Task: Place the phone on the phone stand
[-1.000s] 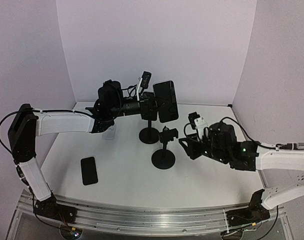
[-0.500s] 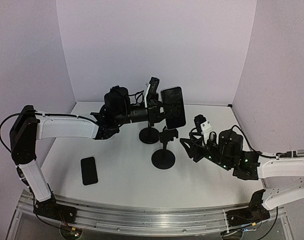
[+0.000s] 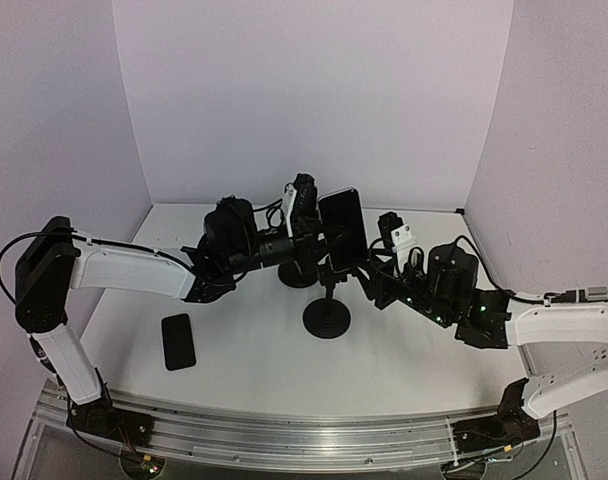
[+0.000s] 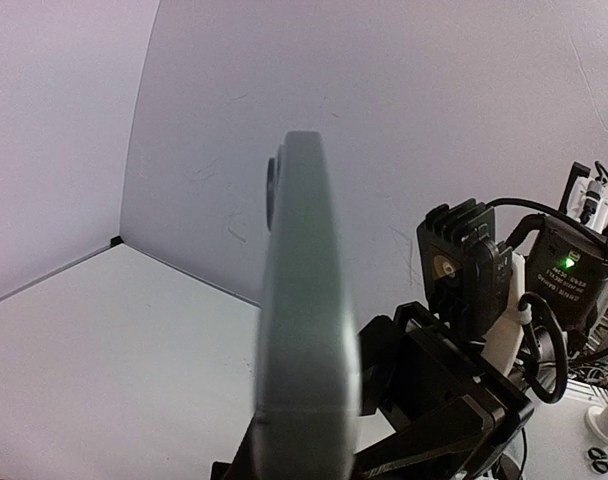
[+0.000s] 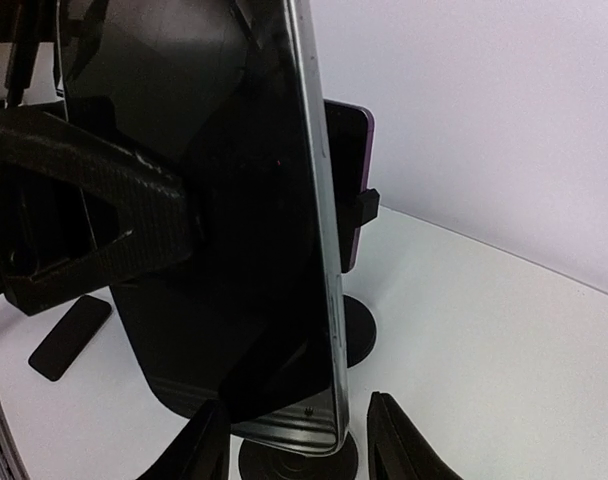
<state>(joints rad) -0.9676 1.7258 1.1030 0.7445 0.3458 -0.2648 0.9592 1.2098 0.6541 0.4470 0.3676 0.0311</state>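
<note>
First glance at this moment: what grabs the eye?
A dark phone stands upright in mid-air, gripped by the left gripper, just above the nearer phone stand at the centre of the table. The right gripper sits close beside that stand on the right, jaws open. A second phone lies flat at the left.

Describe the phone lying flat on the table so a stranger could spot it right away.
On the white table, look at the near left part, in front of the left arm's forearm. The flat phone lies there, a black slab touching nothing else. The upright phone, by contrast, is gripped in mid-air by the left hand at centre.
</note>
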